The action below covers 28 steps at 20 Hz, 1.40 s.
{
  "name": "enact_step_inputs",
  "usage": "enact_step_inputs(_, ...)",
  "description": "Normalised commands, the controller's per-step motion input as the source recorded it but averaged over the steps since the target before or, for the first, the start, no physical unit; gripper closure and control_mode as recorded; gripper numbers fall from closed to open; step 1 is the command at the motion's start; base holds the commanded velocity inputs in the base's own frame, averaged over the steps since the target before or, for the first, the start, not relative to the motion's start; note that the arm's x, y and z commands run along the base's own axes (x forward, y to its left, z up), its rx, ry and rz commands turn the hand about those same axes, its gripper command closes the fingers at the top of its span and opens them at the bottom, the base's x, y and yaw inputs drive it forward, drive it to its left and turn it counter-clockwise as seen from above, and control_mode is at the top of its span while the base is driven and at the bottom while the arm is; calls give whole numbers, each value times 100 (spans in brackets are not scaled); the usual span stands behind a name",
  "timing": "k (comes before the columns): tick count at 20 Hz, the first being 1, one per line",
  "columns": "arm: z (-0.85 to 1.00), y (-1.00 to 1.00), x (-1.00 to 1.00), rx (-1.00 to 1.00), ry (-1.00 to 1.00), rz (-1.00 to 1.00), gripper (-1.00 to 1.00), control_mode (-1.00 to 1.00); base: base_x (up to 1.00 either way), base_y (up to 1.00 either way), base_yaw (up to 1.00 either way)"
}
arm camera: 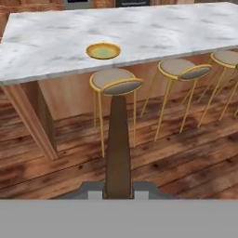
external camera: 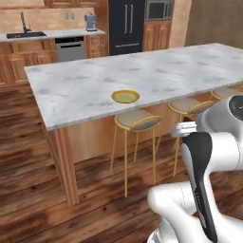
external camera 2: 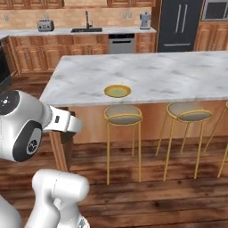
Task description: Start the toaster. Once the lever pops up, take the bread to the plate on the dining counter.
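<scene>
You are looking at one big dining counter (external camera: 85, 88) with a marble top, out in front of the pincer (arm camera: 118, 188) and lower than it. Under its near edge you can count three stools (arm camera: 116, 81) in the hand view; the right one is cut off by the frame. One small yellow-green plate (arm camera: 103, 50) sits on the counter near its front edge, ahead of the pincer and a little to its left. One toaster (external camera 2: 45, 25) stands far off on the back worktop, too small to make out knobs or levers. You cannot read any words anywhere. The pincer is pressed onto one thin brown bread (arm camera: 117, 144), seen edge-on, sticking forward from between the tips toward the nearest stool.
</scene>
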Motion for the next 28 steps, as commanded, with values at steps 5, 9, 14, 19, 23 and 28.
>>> enact_step_inputs(5,0,0,0,0,0,0,100,100,54,-64,47)
enact_step_inputs(9,0,0,0,0,0,0,100,100,55,-59,44)
enact_step_inputs(14,0,0,0,0,0,0,100,100,53,-58,40)
enact_step_inputs(19,0,0,0,0,0,0,100,100,52,-57,23)
enact_step_inputs(23,0,0,0,0,0,0,100,100,51,-32,3)
enact_step_inputs(28,0,0,0,0,0,0,100,100,43,-3,-5)
